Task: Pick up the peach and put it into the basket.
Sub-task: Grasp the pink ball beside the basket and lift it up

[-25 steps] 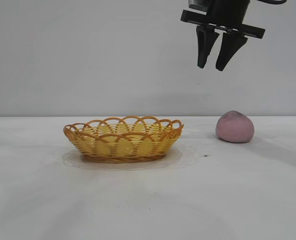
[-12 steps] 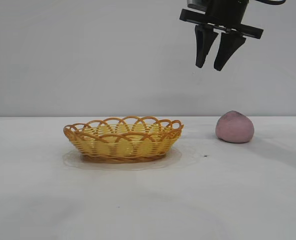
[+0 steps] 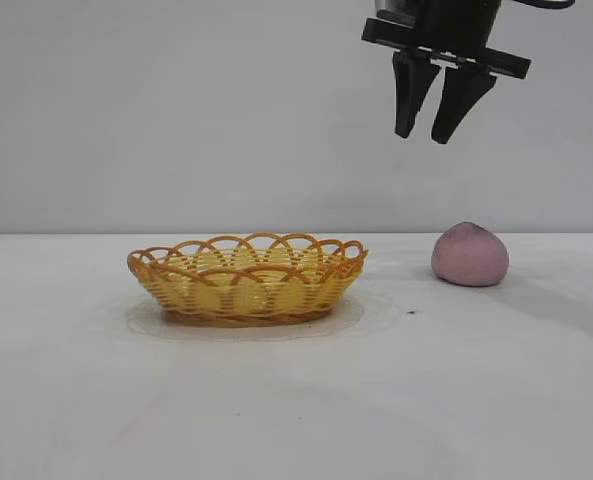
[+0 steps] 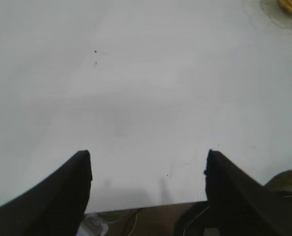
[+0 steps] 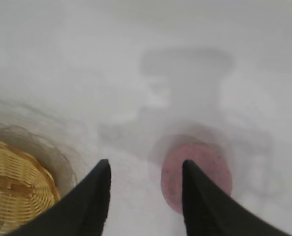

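A white table (image 3: 296, 400) stretches before a plain pale wall. On it sits the basket (image 3: 247, 277), a shallow oval of yellow weave with an orange looped rim, left of centre in the exterior view. The peach (image 3: 470, 254), dusty pink and rounded with a slight point on top, rests on the table to the basket's right, well apart from it.

High above the peach, and a little toward the basket's side of it, hangs the right gripper (image 3: 429, 133), its two dark fingers pointing downward and spread apart with nothing between them. The right wrist view looks down past those fingers (image 5: 94, 206): the peach (image 5: 197, 169) lies on the white surface below, partly behind one finger, and the basket (image 5: 17, 189) shows at the frame's edge.

The left gripper (image 4: 148, 172) does not appear in the exterior view. Its own wrist camera shows its fingers held wide apart over bare table, near what seems to be the table's edge, with a sliver of the basket (image 4: 291, 6) far off.
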